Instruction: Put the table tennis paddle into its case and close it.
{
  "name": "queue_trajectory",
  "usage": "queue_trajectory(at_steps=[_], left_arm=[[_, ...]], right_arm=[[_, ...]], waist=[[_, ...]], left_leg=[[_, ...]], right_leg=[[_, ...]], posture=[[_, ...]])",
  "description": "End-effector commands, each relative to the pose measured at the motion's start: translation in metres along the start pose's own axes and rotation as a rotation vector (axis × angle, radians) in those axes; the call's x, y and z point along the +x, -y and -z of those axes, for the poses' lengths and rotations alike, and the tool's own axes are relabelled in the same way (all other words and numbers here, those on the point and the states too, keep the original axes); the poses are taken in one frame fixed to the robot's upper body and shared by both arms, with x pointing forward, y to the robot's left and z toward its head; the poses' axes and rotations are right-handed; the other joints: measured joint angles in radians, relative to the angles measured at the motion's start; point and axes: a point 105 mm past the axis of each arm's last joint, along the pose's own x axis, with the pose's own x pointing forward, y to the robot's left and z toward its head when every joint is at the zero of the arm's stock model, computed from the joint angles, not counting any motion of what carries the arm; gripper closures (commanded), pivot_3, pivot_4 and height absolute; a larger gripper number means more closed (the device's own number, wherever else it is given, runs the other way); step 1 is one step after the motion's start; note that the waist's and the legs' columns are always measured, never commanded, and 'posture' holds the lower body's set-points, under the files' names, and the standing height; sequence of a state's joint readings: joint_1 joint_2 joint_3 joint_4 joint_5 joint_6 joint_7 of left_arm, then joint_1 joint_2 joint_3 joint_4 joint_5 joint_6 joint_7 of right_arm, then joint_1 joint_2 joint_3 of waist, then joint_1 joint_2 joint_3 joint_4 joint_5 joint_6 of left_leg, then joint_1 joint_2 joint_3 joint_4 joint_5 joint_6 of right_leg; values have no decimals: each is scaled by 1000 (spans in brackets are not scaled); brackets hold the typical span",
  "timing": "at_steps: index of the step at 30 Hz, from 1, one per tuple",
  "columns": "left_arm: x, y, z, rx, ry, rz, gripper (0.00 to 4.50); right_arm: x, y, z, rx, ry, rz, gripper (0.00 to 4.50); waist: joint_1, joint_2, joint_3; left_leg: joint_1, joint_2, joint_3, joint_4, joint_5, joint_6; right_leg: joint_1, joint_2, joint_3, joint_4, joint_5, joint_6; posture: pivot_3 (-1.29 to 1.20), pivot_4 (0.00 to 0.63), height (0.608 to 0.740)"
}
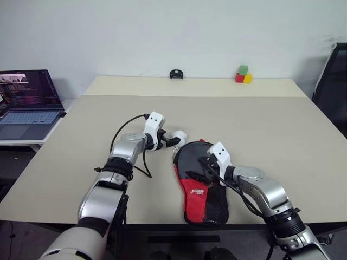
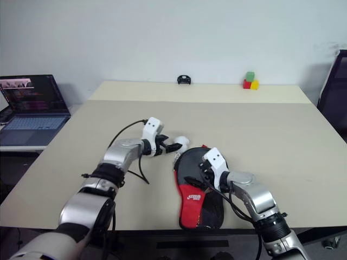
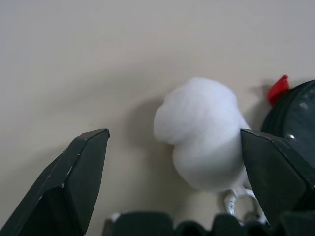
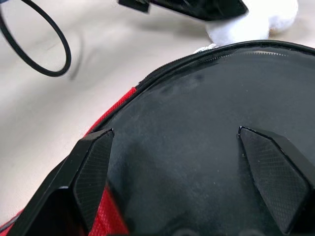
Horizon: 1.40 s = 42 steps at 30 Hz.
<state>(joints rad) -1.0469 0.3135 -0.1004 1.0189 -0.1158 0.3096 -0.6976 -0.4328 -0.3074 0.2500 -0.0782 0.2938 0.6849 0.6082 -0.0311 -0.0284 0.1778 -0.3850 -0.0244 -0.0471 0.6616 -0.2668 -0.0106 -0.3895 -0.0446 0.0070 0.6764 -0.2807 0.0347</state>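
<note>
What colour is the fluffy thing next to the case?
White; the fluffy thing shows best in the left wrist view.

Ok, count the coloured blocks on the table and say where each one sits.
3, clustered at the table's far right edge by the wall: a green block on top, a red block lower left, a yellow block lower right. More could be hidden behind them.

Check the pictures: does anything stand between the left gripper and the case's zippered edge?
Yes. A fluffy white pompom lies between the open left gripper and the case, right beside its rim.
</note>
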Motion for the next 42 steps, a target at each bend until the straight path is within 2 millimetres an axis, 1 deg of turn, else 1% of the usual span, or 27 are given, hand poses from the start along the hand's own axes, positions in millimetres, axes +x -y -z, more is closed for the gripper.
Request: queue_trajectory(at_steps=[1, 5, 10, 13, 20, 22, 24, 25, 41, 42], left_arm=[[4, 1, -5, 22, -3, 6, 0], [11, 11, 2, 3, -29, 50, 0], [14, 17, 8, -16, -41, 72, 0], [16, 19, 10, -22, -39, 74, 589], [16, 23, 13, -39, -32, 100, 2969], [16, 22, 14, -41, -32, 102, 3633], [15, 22, 15, -42, -32, 103, 4192], [15, 22, 15, -43, -32, 103, 4353], [15, 22, 15, -43, -32, 104, 4392], [14, 20, 12, -33, -24, 99, 4392]], right_arm=[[1, -3, 5, 19, -13, 4, 47], [2, -4, 4, 23, -5, 12, 47], [1, -4, 3, 22, 0, 24, 47], [0, -2, 2, 16, 3, 38, 0], [-5, 8, 1, -19, -6, 89, 0], [-8, 11, 3, -26, -21, 104, 0], [-9, 12, 5, -26, -29, 112, 0], [-10, 13, 5, -25, -30, 113, 0], [-10, 13, 5, -25, -31, 114, 0], [-11, 13, 15, -32, -78, 117, 0]], waist=[[-1, 0, 0], [-1, 0, 0], [0, 0, 0], [2, 0, 0], [2, 0, 0], [2, 0, 0], [2, 0, 0], [2, 0, 0], [2, 0, 0], [2, 0, 0]], left_leg=[[0, 0, 0, 0, 0, 0], [0, 0, 0, 0, 0, 0], [0, 0, 0, 0, 0, 0], [0, 0, 0, 0, 0, 0], [0, 0, 0, 0, 0, 0], [0, 0, 0, 0, 0, 0], [0, 0, 0, 0, 0, 0], [0, 0, 0, 0, 0, 0], [0, 0, 0, 0, 0, 0], [0, 0, 0, 0, 0, 0]], right_leg=[[0, 0, 0, 0, 0, 0], [0, 0, 0, 0, 0, 0], [0, 0, 0, 1, 0, 0], [0, 0, -1, 1, 0, 0], [0, 0, -1, 1, 0, 0], [0, 0, -1, 1, 0, 0], [0, 0, -1, 1, 0, 0], [0, 0, -1, 1, 0, 0], [0, 0, -2, 1, 0, 0], [0, 0, -2, 1, 0, 0]], posture=[[0, 150, 740], [0, 150, 740], [0, 150, 740], [0, 150, 740], [0, 150, 740], [0, 150, 740], [0, 150, 740], [0, 150, 740], [0, 150, 740], [0, 150, 740]])
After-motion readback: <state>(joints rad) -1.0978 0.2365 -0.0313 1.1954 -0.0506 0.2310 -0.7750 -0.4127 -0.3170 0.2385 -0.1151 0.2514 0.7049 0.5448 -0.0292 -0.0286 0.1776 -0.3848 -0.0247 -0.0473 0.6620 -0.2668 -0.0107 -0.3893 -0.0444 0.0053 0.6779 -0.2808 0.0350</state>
